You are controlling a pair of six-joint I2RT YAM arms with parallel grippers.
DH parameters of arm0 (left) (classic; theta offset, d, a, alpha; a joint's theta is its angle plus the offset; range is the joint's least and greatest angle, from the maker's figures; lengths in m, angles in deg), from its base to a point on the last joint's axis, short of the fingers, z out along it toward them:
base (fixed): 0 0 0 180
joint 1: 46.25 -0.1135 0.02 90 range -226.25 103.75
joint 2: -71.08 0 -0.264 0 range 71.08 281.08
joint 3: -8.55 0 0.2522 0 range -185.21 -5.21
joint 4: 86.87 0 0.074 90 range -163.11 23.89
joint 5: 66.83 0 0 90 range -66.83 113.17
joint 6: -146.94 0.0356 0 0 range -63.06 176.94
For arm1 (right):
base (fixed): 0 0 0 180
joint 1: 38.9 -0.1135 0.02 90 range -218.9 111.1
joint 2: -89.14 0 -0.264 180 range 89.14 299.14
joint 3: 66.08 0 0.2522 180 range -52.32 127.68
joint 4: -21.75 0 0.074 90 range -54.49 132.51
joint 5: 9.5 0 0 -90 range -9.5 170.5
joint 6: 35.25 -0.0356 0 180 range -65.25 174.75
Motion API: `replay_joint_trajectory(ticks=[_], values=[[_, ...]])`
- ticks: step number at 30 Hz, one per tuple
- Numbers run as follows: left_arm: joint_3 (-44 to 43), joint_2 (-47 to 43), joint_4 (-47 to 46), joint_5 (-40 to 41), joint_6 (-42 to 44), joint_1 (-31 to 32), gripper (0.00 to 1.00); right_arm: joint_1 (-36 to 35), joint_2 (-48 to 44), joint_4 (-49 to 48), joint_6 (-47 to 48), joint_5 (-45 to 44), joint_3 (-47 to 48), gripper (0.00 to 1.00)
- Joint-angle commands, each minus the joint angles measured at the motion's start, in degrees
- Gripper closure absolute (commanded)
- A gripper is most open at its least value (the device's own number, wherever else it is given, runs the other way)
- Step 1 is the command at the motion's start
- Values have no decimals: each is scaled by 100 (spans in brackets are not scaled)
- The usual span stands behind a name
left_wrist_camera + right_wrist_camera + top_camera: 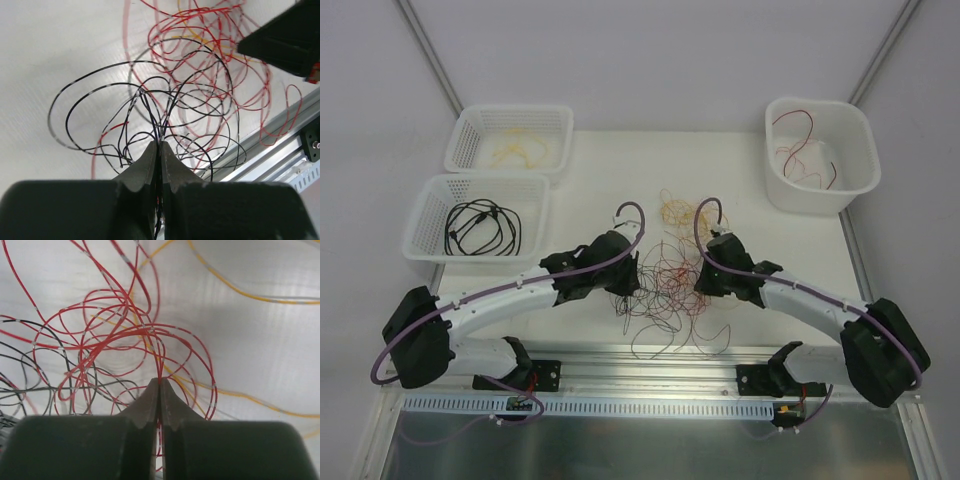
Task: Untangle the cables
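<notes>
White desk [660,165], pale walls [650,60], aluminium rail [650,358] along the near edge. Cables [670,280] lie tangled mid-desk between the arms. Left gripper [160,146] clamped on black cables [159,127]; right gripper [160,382] clamped on red cables [161,362]. Far left: rear basket [510,108] holds yellow wire, front basket [485,178] holds black. Far right: tub [865,130] holds red.

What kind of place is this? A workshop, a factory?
Most likely a robotics lab test bench, not a factory. A left arm and right arm are bolted to a metal rail at the edge of a plain white table. Baskets hold cables sorted by colour.
</notes>
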Motion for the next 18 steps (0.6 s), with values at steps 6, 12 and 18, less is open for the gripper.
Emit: replay_joint_trajectory(ticks=[6, 12, 18], values=[[720, -1014, 96, -49, 203, -1368, 100, 574, -2212, 3120, 1135, -2438, 1286, 99], [905, -1700, 491, 82, 326, -2327, 100, 1419, -3576, 4302, 1749, -3503, 2911, 99], [703, -1982, 799, 161, 519, -2741, 100, 1464, -4191, 4225, 2049, -4233, 3864, 99]])
